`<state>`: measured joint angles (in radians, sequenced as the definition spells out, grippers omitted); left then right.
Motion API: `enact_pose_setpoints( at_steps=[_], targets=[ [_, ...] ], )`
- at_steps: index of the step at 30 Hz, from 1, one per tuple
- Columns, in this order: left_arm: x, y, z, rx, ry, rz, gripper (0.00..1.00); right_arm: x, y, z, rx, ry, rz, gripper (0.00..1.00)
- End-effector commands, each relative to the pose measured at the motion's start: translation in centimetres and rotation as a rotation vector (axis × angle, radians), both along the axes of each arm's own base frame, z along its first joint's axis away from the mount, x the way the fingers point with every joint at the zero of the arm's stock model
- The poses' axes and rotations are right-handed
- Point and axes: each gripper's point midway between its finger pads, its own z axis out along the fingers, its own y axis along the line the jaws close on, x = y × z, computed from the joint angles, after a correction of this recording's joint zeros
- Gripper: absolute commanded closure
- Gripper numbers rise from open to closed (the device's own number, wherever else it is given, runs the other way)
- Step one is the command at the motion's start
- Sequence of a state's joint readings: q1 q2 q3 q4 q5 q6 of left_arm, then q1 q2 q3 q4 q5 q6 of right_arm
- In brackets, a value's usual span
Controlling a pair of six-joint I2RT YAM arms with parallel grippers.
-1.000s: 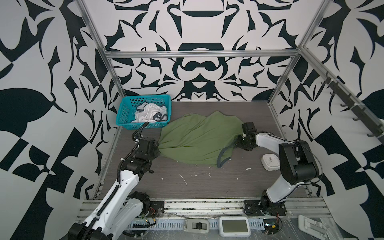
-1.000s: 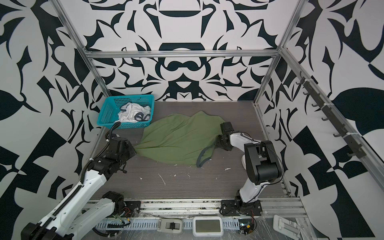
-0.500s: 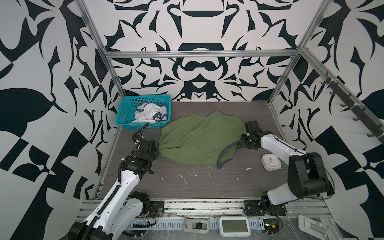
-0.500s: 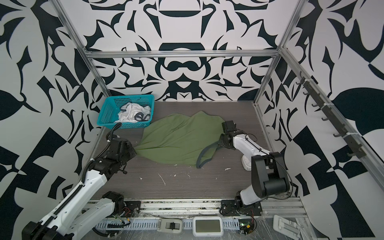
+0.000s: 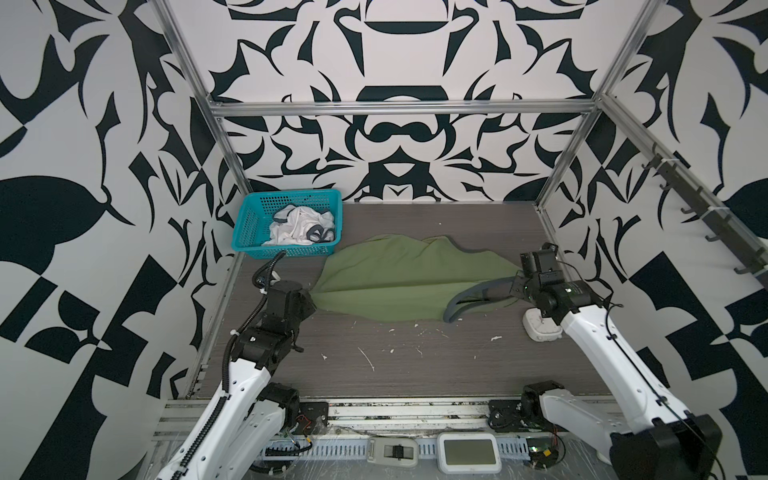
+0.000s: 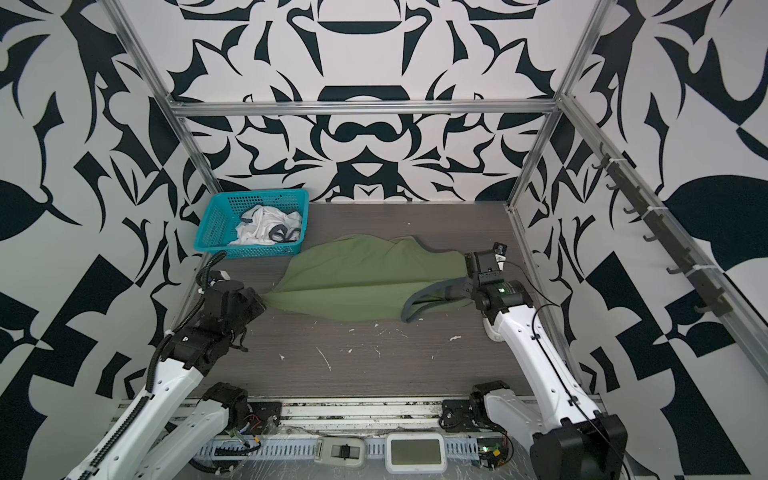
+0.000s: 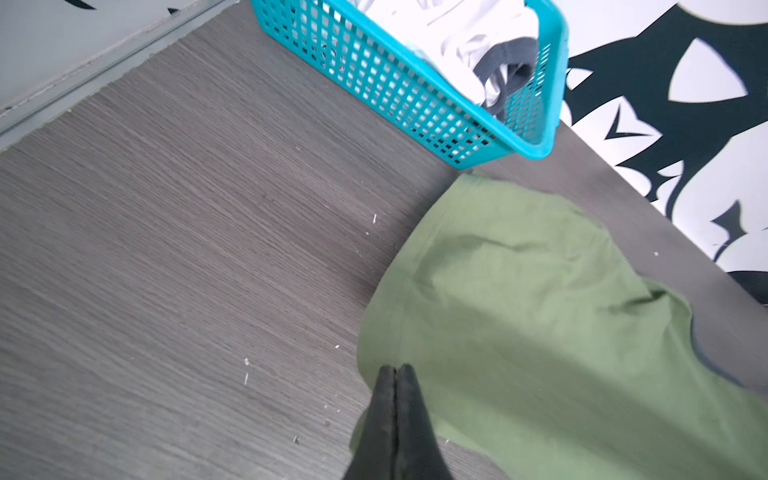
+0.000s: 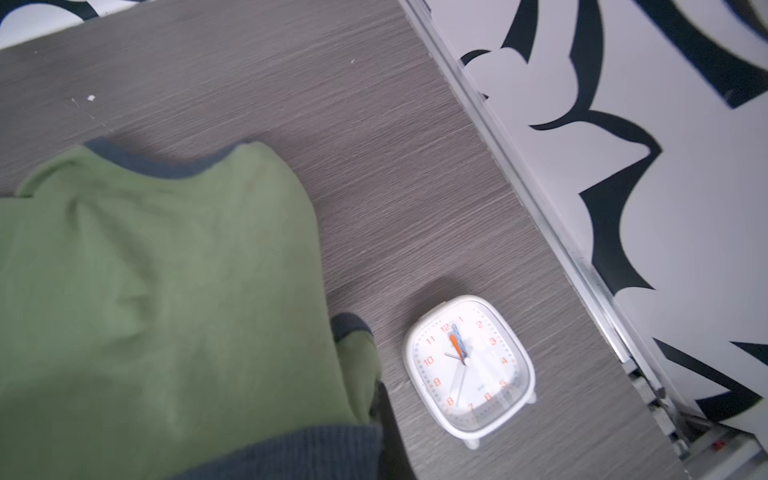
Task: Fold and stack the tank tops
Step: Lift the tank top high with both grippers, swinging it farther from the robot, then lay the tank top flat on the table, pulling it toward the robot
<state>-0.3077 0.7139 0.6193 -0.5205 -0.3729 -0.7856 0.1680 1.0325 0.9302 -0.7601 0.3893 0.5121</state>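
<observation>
Partly buried, the white top (image 5: 300, 225) lies crumpled in the basket (image 5: 248, 232) (its prints unreadable). Left hand (image 7: 395, 372) and right hand (image 5: 513, 287) each clench opposite ends of the green top (image 5: 399, 282).

Bright even light, soft shadows, wrist views slightly motion-blurred

Both top views are looking down, sharing the whole table (image 5: 415, 370). Wrist cameras are facing it closely.

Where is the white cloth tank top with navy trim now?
The white tank top lies crumpled inside the teal plastic mesh basket at the far left corner in both top views.
</observation>
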Motion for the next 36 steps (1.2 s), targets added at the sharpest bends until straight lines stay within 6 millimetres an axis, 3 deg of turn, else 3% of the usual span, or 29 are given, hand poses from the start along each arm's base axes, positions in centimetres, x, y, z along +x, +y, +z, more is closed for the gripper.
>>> enact_pose_setpoints(
  at_steps=[1, 4, 8, 11, 15, 18, 20, 22, 24, 25, 26, 29, 33, 36],
  targets=[
    [1.3, -0.9, 1.7, -0.032, -0.019, -0.019, 1.00, 0.9, -0.1, 0.7, -0.030, 0.011, 0.005, 1.00],
    [4.1, -2.6, 3.4, -0.034, -0.012, -0.075, 1.00, 3.5, 0.6, 1.6, -0.027, 0.007, 0.032, 1.00],
    [9.6, -4.6, 8.0, -0.003, -0.027, -0.122, 1.00, 8.5, 0.3, 5.8, -0.034, -0.038, 0.040, 1.00],
    [14.5, -6.1, 13.0, 0.026, -0.086, -0.151, 1.00, 12.7, -0.4, 10.6, -0.049, -0.100, 0.033, 1.00],
    [19.2, -7.0, 22.7, 0.077, -0.241, -0.166, 1.00, 16.1, -1.9, 19.2, -0.077, -0.229, 0.020, 1.00],
    [19.9, -6.4, 29.8, 0.108, -0.377, -0.151, 1.00, 16.1, -2.7, 25.9, -0.115, -0.348, 0.013, 1.00],
    [19.1, -5.9, 33.3, 0.117, -0.455, -0.149, 1.00, 15.5, -2.9, 28.6, -0.114, -0.399, 0.018, 1.00],
    [17.7, -5.5, 34.8, 0.123, -0.496, -0.151, 1.00, 14.6, -2.4, 29.6, -0.098, -0.415, 0.040, 1.00],
    [16.4, -5.3, 33.8, 0.107, -0.497, -0.156, 1.00, 13.7, -2.1, 28.3, -0.080, -0.380, 0.057, 1.00],
    [15.5, -5.5, 32.8, 0.085, -0.500, -0.173, 1.00, 13.6, -2.0, 26.3, -0.079, -0.339, 0.063, 1.00],
    [14.9, -5.8, 31.1, 0.066, -0.488, -0.195, 1.00, 12.9, -1.4, 25.5, -0.047, -0.350, 0.088, 1.00],
    [11.9, -6.2, 24.8, -0.022, -0.403, -0.231, 1.00, 10.2, -0.6, 19.3, 0.040, -0.322, 0.083, 1.00],
    [8.2, -7.4, 13.0, -0.150, -0.184, -0.287, 1.00, 5.7, 0.1, 9.7, 0.138, -0.212, 0.052, 1.00],
    [5.0, -6.8, 5.2, -0.173, -0.034, -0.271, 1.00, 3.6, 1.4, 2.1, 0.230, -0.097, 0.064, 0.97]
  ],
)
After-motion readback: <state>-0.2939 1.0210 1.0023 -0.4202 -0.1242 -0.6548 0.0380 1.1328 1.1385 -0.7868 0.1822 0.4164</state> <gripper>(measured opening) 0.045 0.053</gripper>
